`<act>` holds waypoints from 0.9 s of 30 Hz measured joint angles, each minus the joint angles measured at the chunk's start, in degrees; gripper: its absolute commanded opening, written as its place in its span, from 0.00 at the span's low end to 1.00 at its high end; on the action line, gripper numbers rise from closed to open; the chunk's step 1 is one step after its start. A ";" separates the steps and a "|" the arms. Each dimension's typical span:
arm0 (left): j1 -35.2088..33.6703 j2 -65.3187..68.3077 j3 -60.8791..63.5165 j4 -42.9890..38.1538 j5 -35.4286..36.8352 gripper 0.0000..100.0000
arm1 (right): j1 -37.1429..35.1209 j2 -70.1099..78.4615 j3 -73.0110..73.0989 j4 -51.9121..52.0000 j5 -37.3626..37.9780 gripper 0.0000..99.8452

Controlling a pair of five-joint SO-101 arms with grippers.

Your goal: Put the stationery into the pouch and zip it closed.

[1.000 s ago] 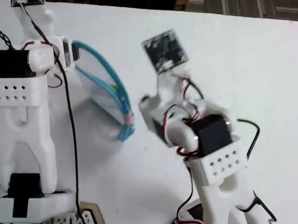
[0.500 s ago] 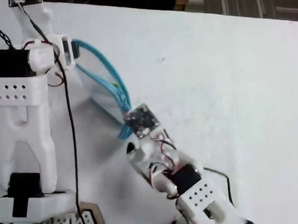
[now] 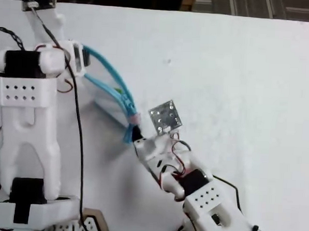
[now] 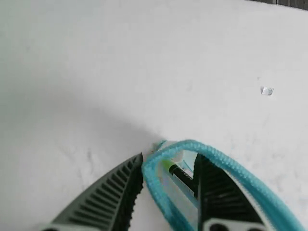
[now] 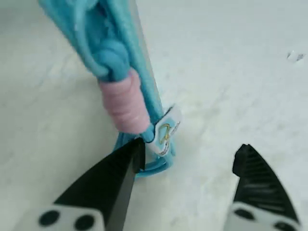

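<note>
A clear pouch [image 3: 110, 98] with a blue zip edge lies slanted on the white table. Its far end sits between the fingers of my left gripper [image 3: 79, 54], which is partly open around the blue rim [image 4: 226, 163]. A dark pen [image 4: 181, 176] with a green tip shows inside the pouch. The pink zip pull [image 5: 126, 103] hangs on a blue cord at the pouch's near end [image 3: 135, 119]. My right gripper [image 5: 191, 149] stands open there; one finger's tip touches the small tag [image 5: 165, 130], the other finger is apart over bare table. In the high view the right gripper [image 3: 135, 133] is at that near end.
A tiny scrap [image 3: 169, 61] lies on the table beyond the pouch. The table's far edge [image 3: 201, 12] meets a dark background. A wooden piece [image 3: 94, 218] sits at the front between the arm bases. White tabletop stretches to the right.
My right arm swung from the middle of the table down to the pouch's near end, and its gripper now sits by the zip pull. The left arm shifted slightly, still at the pouch.
</note>
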 measured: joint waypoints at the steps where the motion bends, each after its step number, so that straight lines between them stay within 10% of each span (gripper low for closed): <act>1: 0.18 0.09 0.00 0.00 0.00 0.19 | 0.00 1.14 0.00 -0.70 -0.62 0.29; 21: 0.53 0.09 0.44 -0.18 0.00 0.19 | 0.44 29.63 0.00 -36.13 -1.41 0.29; 27: 0.53 0.09 0.44 -0.18 0.00 0.19 | 0.44 29.98 0.00 -40.18 0.09 0.03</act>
